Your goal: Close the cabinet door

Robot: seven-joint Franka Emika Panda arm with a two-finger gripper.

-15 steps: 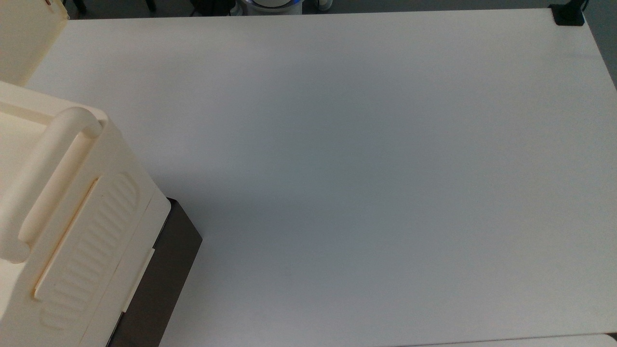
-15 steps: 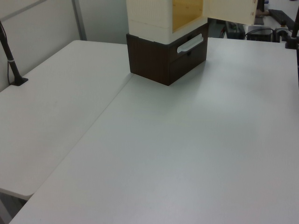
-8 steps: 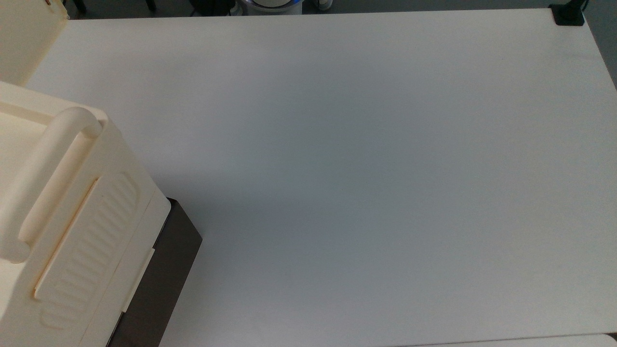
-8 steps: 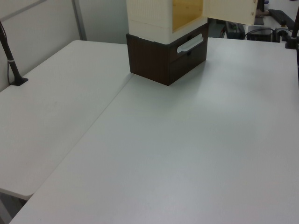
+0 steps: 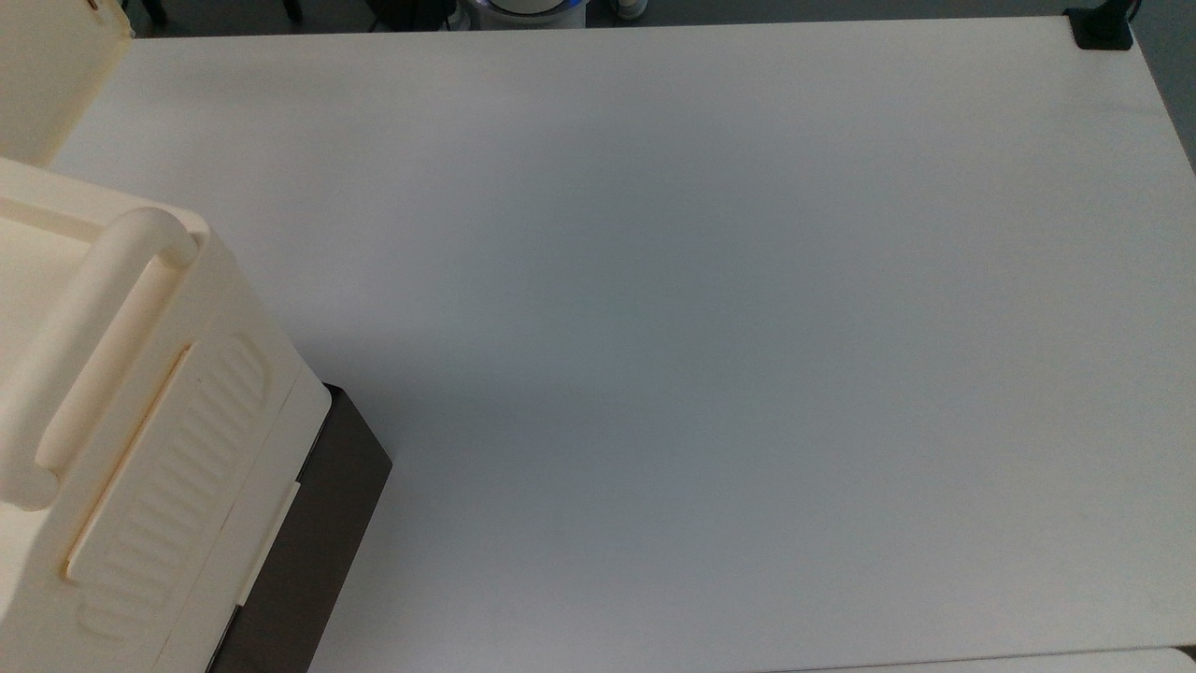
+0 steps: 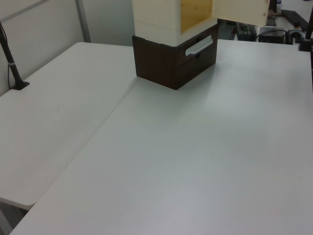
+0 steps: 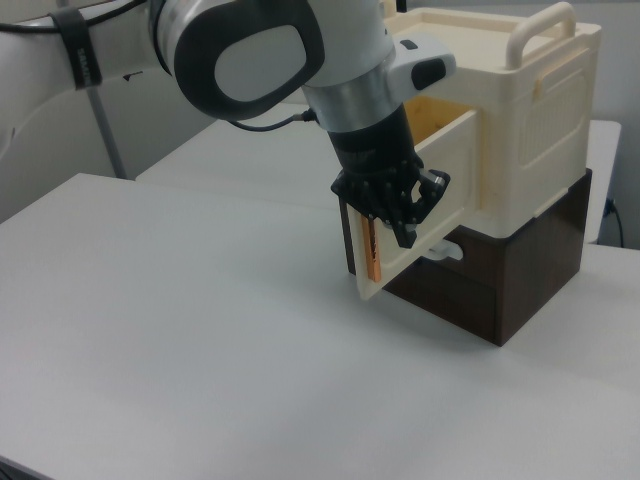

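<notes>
In the right view the gripper is at the free edge of the cabinet door, in front of the door's upper half. Its dark fingers point down and toward the right view's right, and they seem to touch the door panel. The fingers are pressed together, and the dark parts overlap each other.

Above the gripper, the silver wrist goes up to a big white and grey joint of the arm, which leans from the right view's upper left down to the door.

The cabinet door stands open, swung out from the front of the cabinet, with a brownish orange strip along its narrow free edge. Behind the door the inside of the cabinet looks yellowish. The cabinet stands on the table with its dark brown base below the cream body and its rounded handle on top.

In the top view the cabinet stands at the table's left edge, and the door is just beyond it, toward the top view's upper left corner. In the left view the cabinet stands at the far side of the table, with the door open to its right.
</notes>
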